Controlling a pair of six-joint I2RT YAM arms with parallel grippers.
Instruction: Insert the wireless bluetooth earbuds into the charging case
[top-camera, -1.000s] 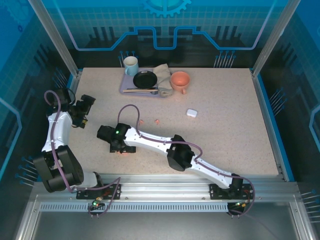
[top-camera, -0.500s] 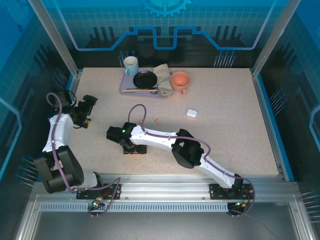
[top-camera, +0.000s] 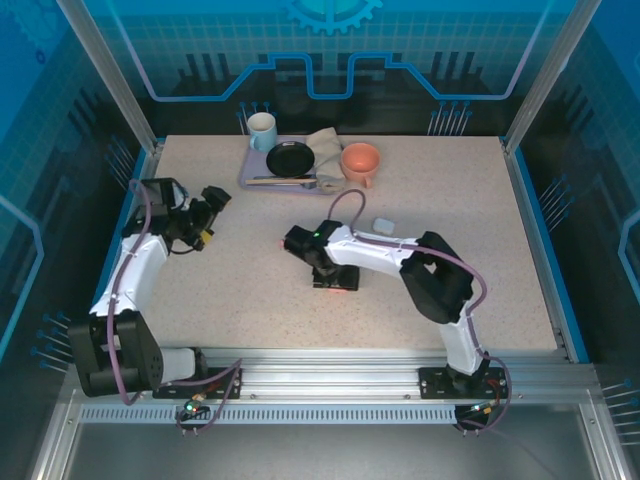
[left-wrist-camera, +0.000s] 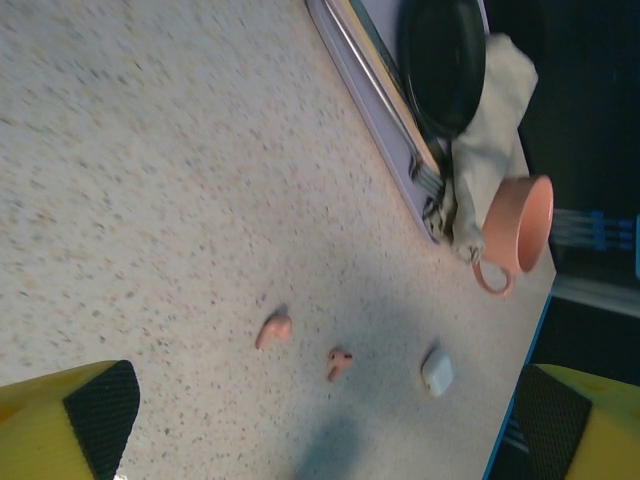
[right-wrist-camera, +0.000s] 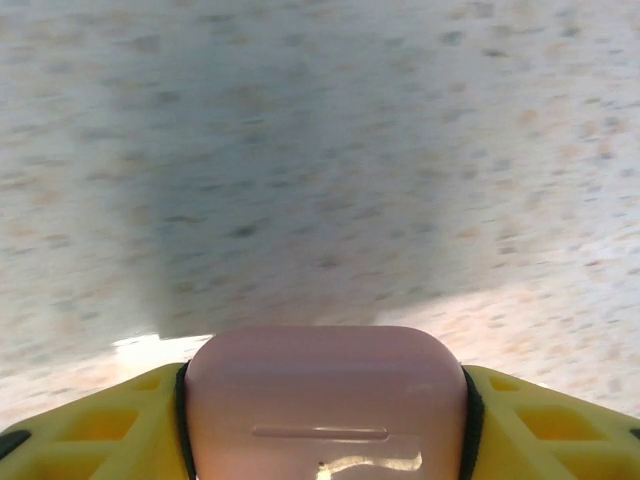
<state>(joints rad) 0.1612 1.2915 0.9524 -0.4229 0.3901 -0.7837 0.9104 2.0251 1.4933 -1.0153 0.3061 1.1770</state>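
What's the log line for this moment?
left gripper: open, empty | right gripper: shut on pink charging case | pink earbuds: two, loose on table | white case: on table

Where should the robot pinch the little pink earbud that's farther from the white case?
Probably pinch the pink earbud across its rounded body, coming straight down from above with the open left gripper: it lies low on the table, with bare surface on either side.

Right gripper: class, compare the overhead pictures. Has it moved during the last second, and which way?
Yes. The right gripper, holding the pink case, has moved rightward, from below the tray's left end to below its right end.
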